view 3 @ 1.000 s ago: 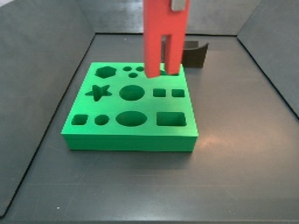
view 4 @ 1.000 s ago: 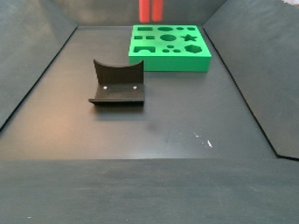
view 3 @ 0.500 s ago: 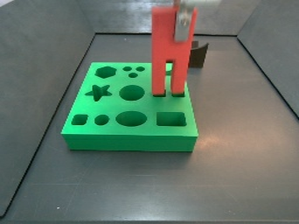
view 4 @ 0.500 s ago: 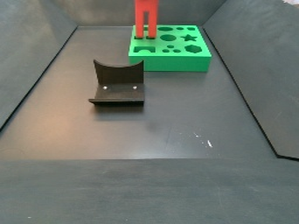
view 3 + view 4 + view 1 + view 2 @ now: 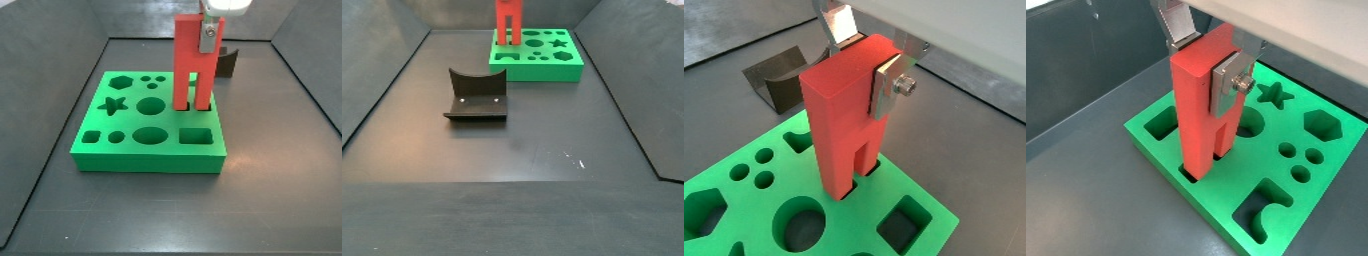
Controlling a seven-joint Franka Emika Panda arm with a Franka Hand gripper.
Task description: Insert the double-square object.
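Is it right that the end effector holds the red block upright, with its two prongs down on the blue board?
Not quite: the board is green, not blue, as both side views show. The end effector does hold the red block upright, prongs down on that board.

Dark floor (image 5: 516,170): green board (image 5: 556,66), fixture (image 5: 476,97).

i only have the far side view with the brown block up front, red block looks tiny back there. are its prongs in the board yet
Observer: In a wrist view the prong tips of the red block sit at the square holes near the edge of the green board; how deep they go is hidden.
Operator: is it upright
Observer: Yes, in a side view it stands straight up.
Operator: gripper holding it?
Observer: The gripper is above the board, and the silver fingers clamp the block's upper end.
Operator: other holes free?
Observer: The star hole and the hexagon hole are empty.
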